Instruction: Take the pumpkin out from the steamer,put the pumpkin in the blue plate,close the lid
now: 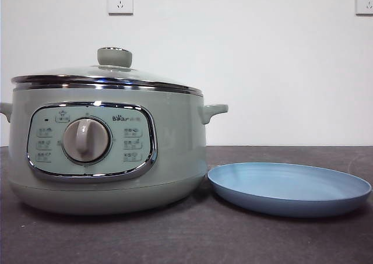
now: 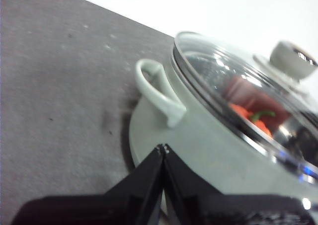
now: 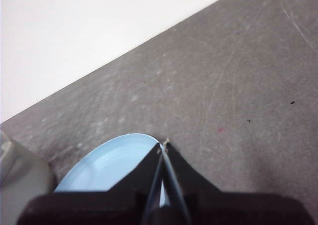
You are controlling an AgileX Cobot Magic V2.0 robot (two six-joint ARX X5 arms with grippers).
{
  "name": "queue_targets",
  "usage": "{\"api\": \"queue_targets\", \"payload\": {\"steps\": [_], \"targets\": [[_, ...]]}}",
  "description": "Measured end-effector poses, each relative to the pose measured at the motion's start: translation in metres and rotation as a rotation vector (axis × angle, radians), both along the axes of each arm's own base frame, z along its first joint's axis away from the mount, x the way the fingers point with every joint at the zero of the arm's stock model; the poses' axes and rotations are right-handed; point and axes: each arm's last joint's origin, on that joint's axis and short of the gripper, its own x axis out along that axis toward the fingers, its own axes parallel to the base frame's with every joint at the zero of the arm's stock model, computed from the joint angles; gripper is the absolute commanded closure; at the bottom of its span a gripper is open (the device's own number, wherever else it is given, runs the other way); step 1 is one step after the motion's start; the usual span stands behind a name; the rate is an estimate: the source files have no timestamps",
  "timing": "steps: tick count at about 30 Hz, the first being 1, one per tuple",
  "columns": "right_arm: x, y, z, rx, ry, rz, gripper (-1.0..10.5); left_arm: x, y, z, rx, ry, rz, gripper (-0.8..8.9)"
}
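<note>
Waiting: left gripper (image 2: pixel 163 148) closed, empty; right gripper (image 3: pixel 163 144) closed, empty

A dark grey surface (image 1: pixel 186 240) (scuffed and speckled up close) carries the steamer (image 1: pixel 111 153) at the left, and the blue plate (image 1: pixel 289 188) sits just beside it, right.

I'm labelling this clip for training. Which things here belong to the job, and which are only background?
Job:
steamer
lid, on the steamer
pumpkin, seen through the glass
blue plate, bare, beside the steamer
left gripper and right gripper, both shut on nothing

Background:
table
two wall sockets
</note>
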Motion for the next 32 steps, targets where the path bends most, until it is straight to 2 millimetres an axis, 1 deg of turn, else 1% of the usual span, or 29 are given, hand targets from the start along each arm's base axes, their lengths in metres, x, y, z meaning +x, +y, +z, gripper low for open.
{"api": "queue_targets", "payload": {"steps": [4,9,13,17,20,24,25,28,29,30,32], "targets": [[-0.001,0.000,0.025,0.003,-0.013,0.000,9.6,-0.001,0.001,0.028,0.001,-0.028,0.022,8.20],[0.003,0.000,0.054,-0.001,0.001,0.001,9.6,0.008,0.001,0.057,0.017,-0.001,0.018,8.20],[0.010,0.001,0.077,-0.021,0.007,0.031,9.6,0.020,0.002,0.081,0.053,0.016,-0.002,8.21],[0.020,0.003,0.103,-0.071,0.004,0.075,9.5,0.034,0.001,0.108,0.098,0.008,-0.057,8.21],[0.029,0.005,0.122,-0.118,-0.002,0.127,9.5,0.045,0.001,0.125,0.134,-0.004,-0.096,8.21],[0.042,0.007,0.144,-0.183,0.028,0.198,9.4,0.059,0.001,0.142,0.150,0.001,-0.153,8.17],[0.045,0.007,0.150,-0.198,0.038,0.215,9.2,0.062,0.001,0.144,0.148,0.014,-0.168,8.16],[0.056,0.008,0.166,-0.243,0.064,0.243,7.2,0.070,0.000,0.151,0.134,0.044,-0.222,8.08],[0.060,0.008,0.171,-0.253,0.071,0.246,6.5,0.073,-0.001,0.153,0.132,0.046,-0.240,7.74],[0.063,0.009,0.175,-0.259,0.071,0.247,5.9,0.075,-0.001,0.156,0.131,0.043,-0.256,6.94],[0.068,0.009,0.181,-0.267,0.071,0.250,5.6,0.078,-0.003,0.160,0.137,0.038,-0.272,5.12]]}}
